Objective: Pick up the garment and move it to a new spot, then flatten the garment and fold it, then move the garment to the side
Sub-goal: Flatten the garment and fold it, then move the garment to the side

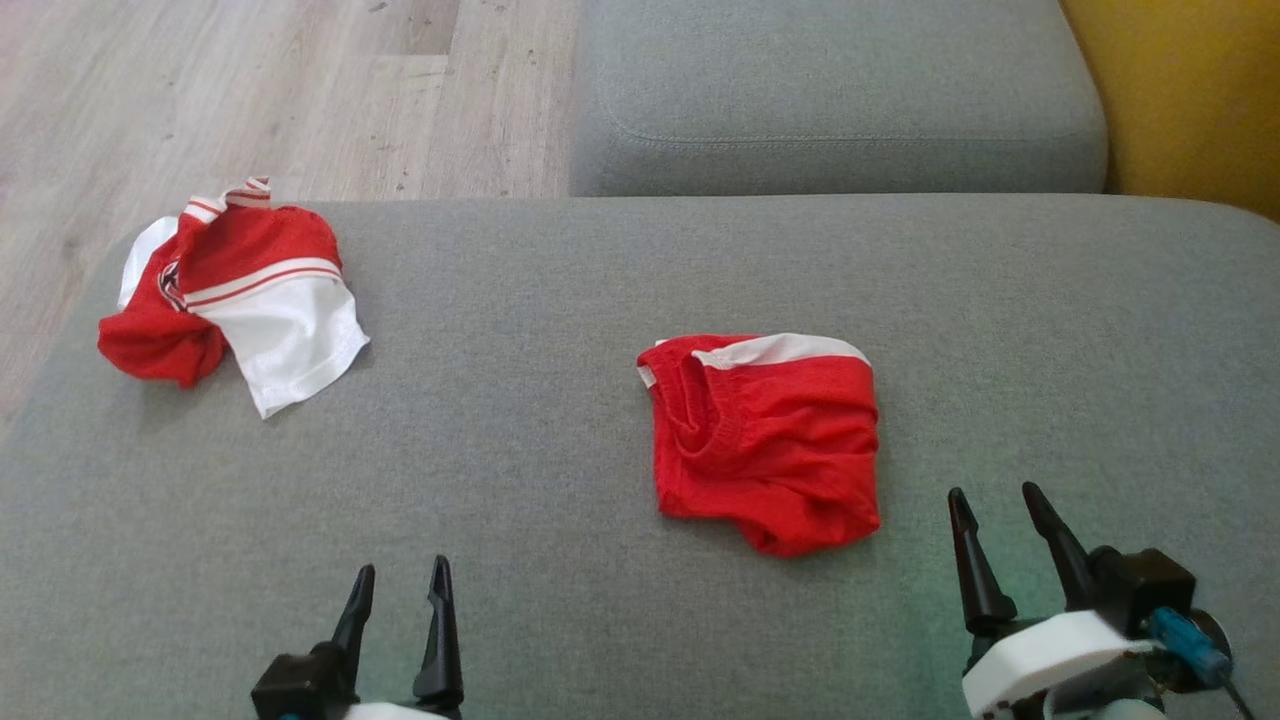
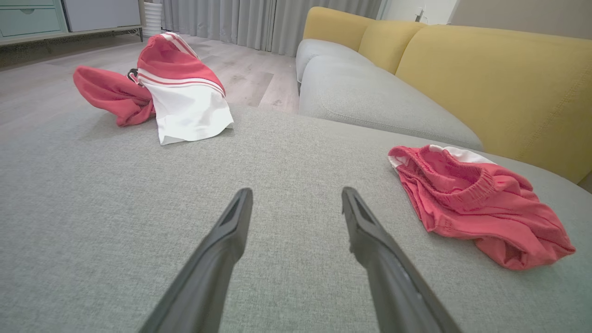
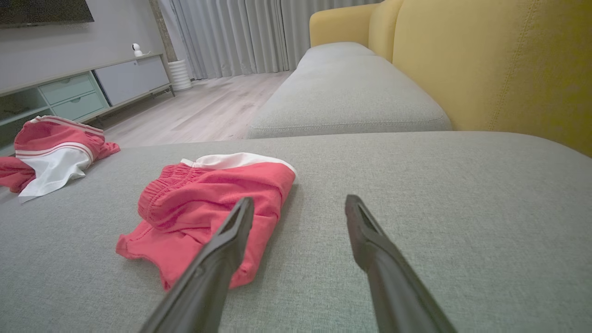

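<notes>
A folded red garment (image 1: 765, 440) with a white strip along its far edge lies in the middle of the grey cushion (image 1: 540, 480). It also appears in the left wrist view (image 2: 476, 203) and the right wrist view (image 3: 203, 203). A second garment, red and white (image 1: 235, 295), lies crumpled near the cushion's far left corner (image 2: 175, 88) (image 3: 51, 152). My left gripper (image 1: 403, 566) (image 2: 296, 190) is open and empty at the near edge, left of the folded piece. My right gripper (image 1: 993, 490) (image 3: 299, 198) is open and empty, just right of the folded piece's near corner.
Another grey seat cushion (image 1: 840, 90) adjoins at the back, with a yellow backrest (image 1: 1190, 90) to the right. Wooden floor (image 1: 250, 90) lies beyond the far left edge. A low cabinet (image 3: 83, 88) and curtains (image 3: 240, 32) stand across the room.
</notes>
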You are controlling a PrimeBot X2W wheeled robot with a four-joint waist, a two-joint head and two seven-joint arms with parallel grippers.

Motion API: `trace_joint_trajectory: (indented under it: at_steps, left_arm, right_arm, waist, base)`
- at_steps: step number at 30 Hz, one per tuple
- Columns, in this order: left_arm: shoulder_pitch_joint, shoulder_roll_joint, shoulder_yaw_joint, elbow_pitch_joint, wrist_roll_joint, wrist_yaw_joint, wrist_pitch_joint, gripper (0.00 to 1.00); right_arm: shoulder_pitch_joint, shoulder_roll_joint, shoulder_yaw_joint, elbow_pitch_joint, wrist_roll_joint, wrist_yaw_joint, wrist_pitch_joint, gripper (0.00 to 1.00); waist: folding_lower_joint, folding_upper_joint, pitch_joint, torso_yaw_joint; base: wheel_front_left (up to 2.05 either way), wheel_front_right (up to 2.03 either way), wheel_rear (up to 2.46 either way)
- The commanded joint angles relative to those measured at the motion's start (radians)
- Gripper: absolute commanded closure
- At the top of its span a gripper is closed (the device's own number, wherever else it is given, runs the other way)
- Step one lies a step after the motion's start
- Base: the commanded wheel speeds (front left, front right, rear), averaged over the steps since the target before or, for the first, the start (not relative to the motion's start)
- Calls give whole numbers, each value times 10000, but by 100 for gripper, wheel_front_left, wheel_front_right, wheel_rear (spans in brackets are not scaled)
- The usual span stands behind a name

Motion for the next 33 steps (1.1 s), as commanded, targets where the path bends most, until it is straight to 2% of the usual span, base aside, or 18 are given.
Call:
trace_joint_trajectory:
  at_steps: [1, 20, 25, 28, 33]
  left_arm:
    - [-328, 178, 383, -260, -20, -16, -162, 0]
    - [-499, 177, 222, -269, -16, 9, -75, 0]
    - [-668, 127, 140, -251, 7, 13, -12, 0]
    - [-751, 59, 104, -263, 2, 13, -2, 0]
    - [-953, -61, 81, -187, 0, -55, -25, 0]
  right_arm:
    - [-262, -45, 273, -371, 43, -7, -70, 0]
    - [-334, -45, 275, -451, 6, -7, 213, 0]
    - [-1321, -45, -111, -373, -144, -7, 1269, 0]
    - [-2129, -45, -142, 21, 227, -7, 2313, 0]
    - [-3352, -45, -333, 719, 85, -7, 3411, 0]
  waist:
    - [1, -1, -1, 2]
    - [1, -1, 118, 118]
    - [1, -1, 333, 312]
    - [1, -1, 526, 452]
    - [1, -1, 848, 728]
  base:
    - [0, 0, 0]
    - [0, 0, 0]
    - [0, 0, 0]
    - [0, 0, 0]
    - [0, 0, 0]
